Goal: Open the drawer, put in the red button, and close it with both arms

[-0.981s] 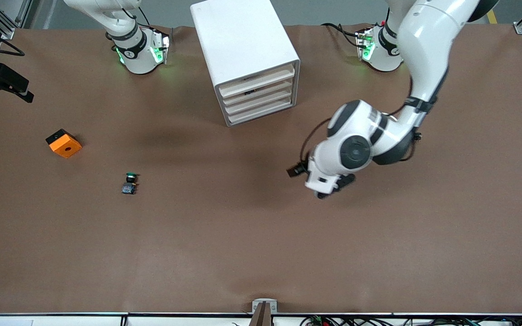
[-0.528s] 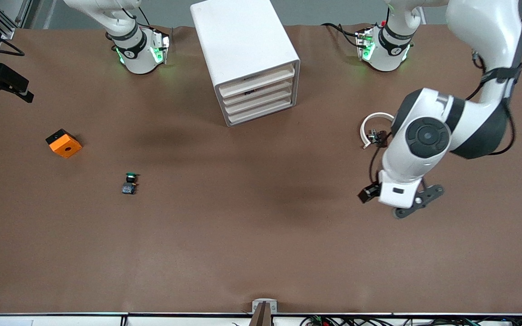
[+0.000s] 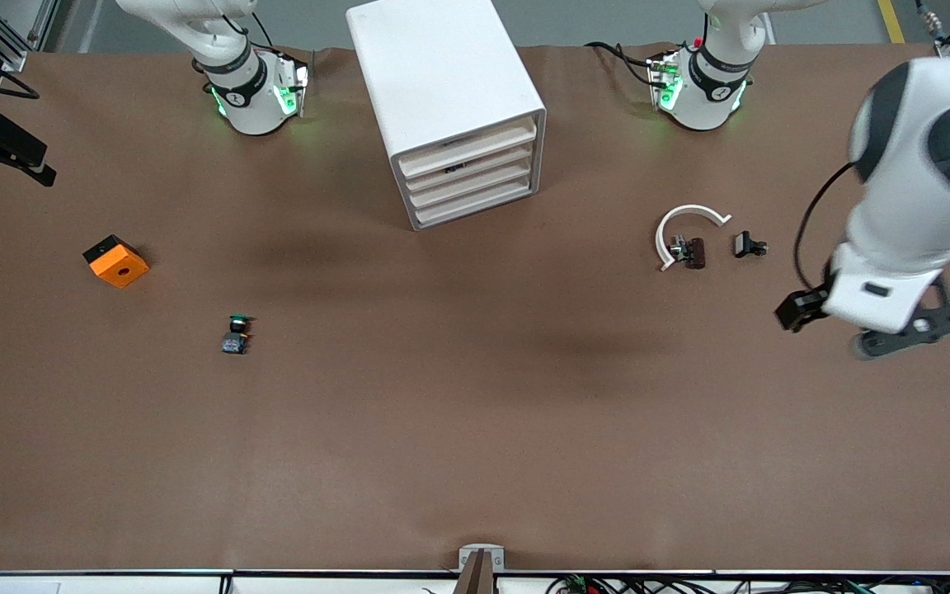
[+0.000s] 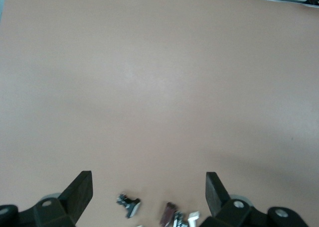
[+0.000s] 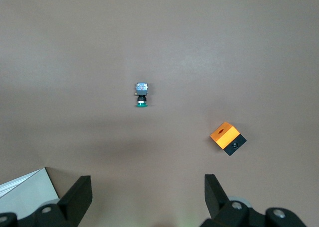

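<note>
Our left gripper (image 3: pixel 920 326) hangs over the table close to the edge at the left arm's end. In the left wrist view (image 4: pixel 147 197) its jaws stand wide apart with nothing between them.

Just under that wrist camera lie three small things on the table (image 3: pixel 475 462): a black clip (image 3: pixel 749 245), a dark maroon part (image 3: pixel 694 252) and a white curved band (image 3: pixel 687 224). We cannot tell whether the maroon part is the red button; no red mushroom cap shows in any view.

Our right gripper (image 5: pixel 147 202) waits high up, at the edge of the front view. Its jaws are also apart and empty. It is over the table beside a corner of the cabinet (image 5: pixel 22 187), looking down on the green-capped button (image 5: pixel 141 95) and the orange box (image 5: pixel 227 138). Both of these lie toward the right arm's end.

The cabinet (image 3: pixel 442 74) stands by the edge along the robots' bases, midway between the two. Its four drawer fronts are all flush and shut. They face the front camera's edge, turned a little toward the left arm's end. The drawer (image 3: pixel 468 148) at the top shows no gap; something dark (image 3: pixel 452 167) shows at the slit under it.

We judge that any reach for a drawer lip runs from the left arm's end back toward the table's middle. Neither gripper is close to it now.
</note>
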Action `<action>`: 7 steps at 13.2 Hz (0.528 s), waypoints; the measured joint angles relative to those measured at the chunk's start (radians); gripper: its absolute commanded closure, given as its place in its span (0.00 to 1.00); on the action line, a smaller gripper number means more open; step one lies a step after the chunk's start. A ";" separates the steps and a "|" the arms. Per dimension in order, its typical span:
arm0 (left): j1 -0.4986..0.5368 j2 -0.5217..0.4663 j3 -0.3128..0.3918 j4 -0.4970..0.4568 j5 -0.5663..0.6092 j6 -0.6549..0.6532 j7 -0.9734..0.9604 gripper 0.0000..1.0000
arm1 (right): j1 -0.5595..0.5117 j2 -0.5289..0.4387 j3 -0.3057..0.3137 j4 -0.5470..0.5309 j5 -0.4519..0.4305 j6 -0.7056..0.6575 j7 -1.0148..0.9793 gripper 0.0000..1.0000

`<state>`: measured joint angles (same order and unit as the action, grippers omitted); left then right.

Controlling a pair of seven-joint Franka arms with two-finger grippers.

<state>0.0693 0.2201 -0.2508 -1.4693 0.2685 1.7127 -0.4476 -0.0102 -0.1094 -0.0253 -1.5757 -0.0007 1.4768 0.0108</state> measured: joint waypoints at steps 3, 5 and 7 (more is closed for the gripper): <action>-0.003 -0.104 0.163 -0.016 -0.155 -0.049 0.240 0.00 | 0.000 0.003 -0.001 0.000 0.000 0.025 0.000 0.00; -0.003 -0.174 0.220 -0.037 -0.239 -0.112 0.321 0.00 | 0.000 0.003 -0.001 0.001 0.000 0.043 0.000 0.00; -0.009 -0.247 0.228 -0.082 -0.264 -0.146 0.348 0.00 | 0.000 0.003 0.000 0.001 0.000 0.054 0.000 0.00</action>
<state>0.0601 -0.0270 -0.0231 -1.5508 0.0047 1.5671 -0.0998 -0.0104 -0.1063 -0.0254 -1.5749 -0.0007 1.5306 0.0110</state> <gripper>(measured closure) 0.000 0.000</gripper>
